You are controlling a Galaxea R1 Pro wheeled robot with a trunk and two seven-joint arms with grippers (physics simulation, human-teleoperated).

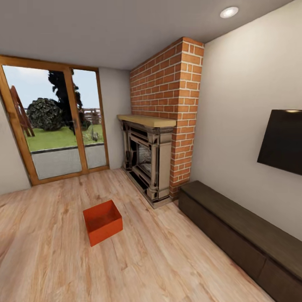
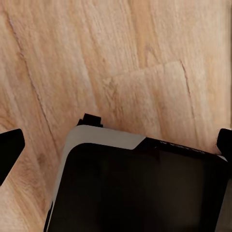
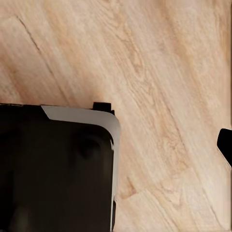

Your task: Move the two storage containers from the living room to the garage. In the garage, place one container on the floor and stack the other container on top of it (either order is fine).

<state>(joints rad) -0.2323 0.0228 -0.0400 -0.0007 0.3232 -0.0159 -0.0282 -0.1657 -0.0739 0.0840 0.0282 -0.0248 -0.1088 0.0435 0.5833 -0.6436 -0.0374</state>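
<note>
One orange-red open-top storage container (image 1: 102,221) sits on the light wood plank floor (image 1: 50,260) of the living room, in front of the stone fireplace (image 1: 147,163). It stands apart from both arms. The second container is out of view, and so are the garage and its grey concrete floor. In the left wrist view my left gripper (image 2: 116,145) hangs open over the planks, a dark fingertip (image 2: 9,150) at each edge of the picture. My right gripper (image 3: 116,145) also hangs open, with one fingertip (image 3: 225,145) at the picture's edge. Both are empty.
A brick chimney (image 1: 167,92) rises above the fireplace. Wood-framed glass doors (image 1: 54,121) stand at the back left. A long dark low cabinet (image 1: 239,235) runs along the right wall under a wall-mounted screen (image 1: 283,140). My own dark base (image 2: 140,188) shows below both wrists.
</note>
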